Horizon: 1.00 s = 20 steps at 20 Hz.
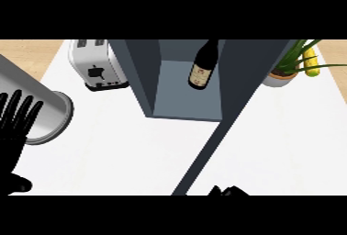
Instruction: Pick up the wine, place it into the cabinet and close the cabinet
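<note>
Cabinet [152,82]: one, dark grey-blue, open-fronted, standing on the white surface [122,147]. Its door [234,105] is swung wide and seen edge-on, running as a long dark slat from the cabinet's right side down toward the lower edge of the view.

Contents: one wine bottle [203,68], dark glass with a pale label, inside the cabinet, toward its right wall. Nothing else visible in the compartment.

Second container: one grey metal cylinder [42,112] at the far left of the surface, its base toward the view's lower right. Interior not readable from here.

Left hand [15,124]: at the left edge, fingers straight and spread, pointing up, overlapping the cylinder in view. It holds nothing. Bottle is well apart from it, up and to the right, across the cabinet's left wall.

Right hand [227,191]: only dark fingertips show at the bottom edge, just right of the door's lower end. Whether spread or curled, cannot tell. Bottle is well above it, inside the cabinet.

Other counts: one toaster [97,64], white, left of the cabinet; one potted plant [288,69], right of it, with one yellow object [311,62] beside it.
</note>
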Available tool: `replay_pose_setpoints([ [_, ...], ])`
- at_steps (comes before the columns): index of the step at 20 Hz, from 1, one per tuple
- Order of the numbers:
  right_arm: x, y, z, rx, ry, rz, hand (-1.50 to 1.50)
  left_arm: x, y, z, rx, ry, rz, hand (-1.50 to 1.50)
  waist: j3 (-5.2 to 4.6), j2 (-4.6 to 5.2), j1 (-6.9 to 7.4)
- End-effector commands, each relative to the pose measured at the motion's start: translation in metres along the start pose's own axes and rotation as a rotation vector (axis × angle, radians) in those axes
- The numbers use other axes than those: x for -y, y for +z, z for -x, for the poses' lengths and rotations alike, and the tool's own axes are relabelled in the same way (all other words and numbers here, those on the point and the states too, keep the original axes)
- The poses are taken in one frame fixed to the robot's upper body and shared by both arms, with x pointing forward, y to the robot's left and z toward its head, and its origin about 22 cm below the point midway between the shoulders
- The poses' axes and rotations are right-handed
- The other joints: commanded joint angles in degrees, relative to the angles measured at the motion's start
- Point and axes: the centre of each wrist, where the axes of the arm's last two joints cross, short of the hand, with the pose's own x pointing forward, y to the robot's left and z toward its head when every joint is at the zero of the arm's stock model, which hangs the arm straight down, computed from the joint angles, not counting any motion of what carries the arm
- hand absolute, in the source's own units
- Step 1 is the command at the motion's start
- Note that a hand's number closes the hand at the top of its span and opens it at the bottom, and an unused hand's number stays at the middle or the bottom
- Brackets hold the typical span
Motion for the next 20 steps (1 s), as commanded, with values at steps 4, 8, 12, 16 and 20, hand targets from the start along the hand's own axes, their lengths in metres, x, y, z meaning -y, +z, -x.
replay_pose_setpoints([
  [4,-0.036,-0.09,-0.027,0.008,-0.043,-0.043,1.5,-0.015,0.002,-0.006,-0.006,0.001,-0.023,-1.5,0.17,-0.23,-1.0],
  [8,-0.029,-0.138,-0.027,-0.018,-0.054,-0.008,1.5,-0.008,0.003,-0.001,-0.003,0.0,-0.041,-1.5,0.37,-0.16,-1.63],
  [12,-0.015,-0.168,-0.021,-0.022,-0.075,0.039,1.5,-0.025,0.02,-0.007,-0.007,-0.012,-0.053,-1.5,0.4,-0.13,-1.99],
  [16,0.017,-0.187,-0.009,-0.055,-0.14,0.056,1.5,-0.024,0.021,-0.005,0.024,-0.025,-0.066,-1.5,0.42,-0.06,-2.35],
  [20,0.026,-0.181,0.03,-0.081,-0.185,0.098,1.5,-0.025,0.005,-0.019,0.006,-0.026,-0.046,-1.5,0.46,-0.1,-2.92],
])
